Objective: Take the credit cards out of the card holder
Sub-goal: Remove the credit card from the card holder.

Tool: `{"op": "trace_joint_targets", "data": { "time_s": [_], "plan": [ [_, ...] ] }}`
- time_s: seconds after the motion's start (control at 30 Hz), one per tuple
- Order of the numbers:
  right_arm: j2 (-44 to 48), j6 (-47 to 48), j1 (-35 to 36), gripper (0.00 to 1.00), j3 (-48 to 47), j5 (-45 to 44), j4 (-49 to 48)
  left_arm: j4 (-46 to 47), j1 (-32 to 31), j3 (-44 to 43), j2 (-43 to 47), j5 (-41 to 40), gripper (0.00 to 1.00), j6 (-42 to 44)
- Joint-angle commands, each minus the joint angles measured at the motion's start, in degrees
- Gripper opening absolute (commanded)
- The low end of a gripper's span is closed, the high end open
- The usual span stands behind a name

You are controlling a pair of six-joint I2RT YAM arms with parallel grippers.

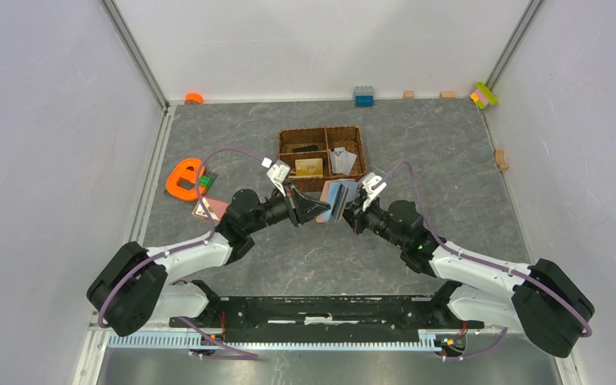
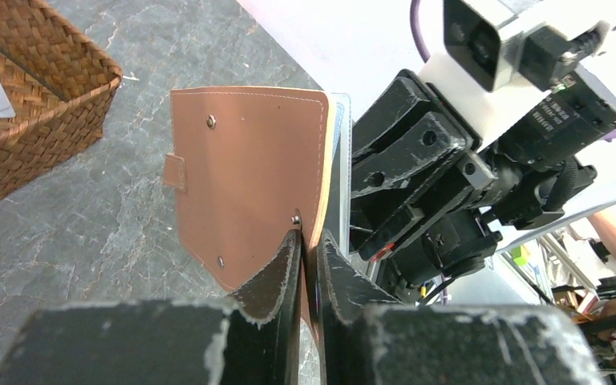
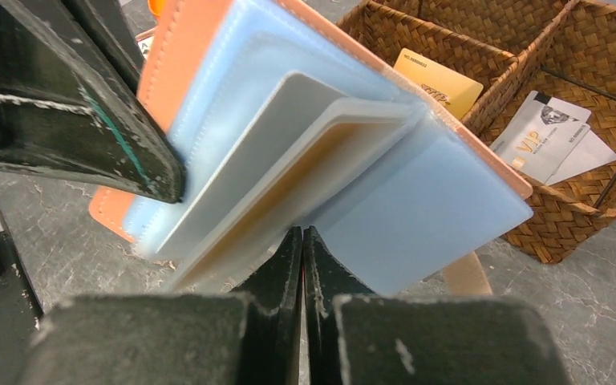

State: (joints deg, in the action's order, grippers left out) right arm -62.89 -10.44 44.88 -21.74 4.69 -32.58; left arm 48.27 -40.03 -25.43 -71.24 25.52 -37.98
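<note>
The card holder is held aloft just near of the basket, its salmon cover clamped at the edge by the left gripper. Its clear sleeves are fanned toward the right gripper, whose jaws are pressed together directly beneath the gold-tan card. Whether anything is pinched cannot be told.
</note>
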Motion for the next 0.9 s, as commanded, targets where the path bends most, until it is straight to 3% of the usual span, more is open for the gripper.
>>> {"op": "trace_joint_targets", "data": {
  "time_s": [0.0, 0.2, 0.43, 0.87],
  "plan": [
    [0.6, 0.3, 0.4, 0.05, -0.3, 3.5, -4.9, -3.0, -0.6, -3.3, -2.1, 1.0, 0.14, 2.2],
    [-2.9, 0.6, 0.4, 0.05, -3.5, 1.4, -0.1, -7.7, -0.6, -9.3, -11.0, 2.9, 0.06, 0.6],
    [-9.1, 1.9, 0.4, 0.06, -8.5, -2.3, 6.4, -17.2, -0.3, -13.6, -16.0, -0.7, 0.05, 2.0],
    [-16.8, 2.1, 0.4, 0.06, -13.1, -4.1, 8.1, -23.1, 2.9, -16.1, -22.2, -0.2, 0.06, 5.2]
  ]
}}
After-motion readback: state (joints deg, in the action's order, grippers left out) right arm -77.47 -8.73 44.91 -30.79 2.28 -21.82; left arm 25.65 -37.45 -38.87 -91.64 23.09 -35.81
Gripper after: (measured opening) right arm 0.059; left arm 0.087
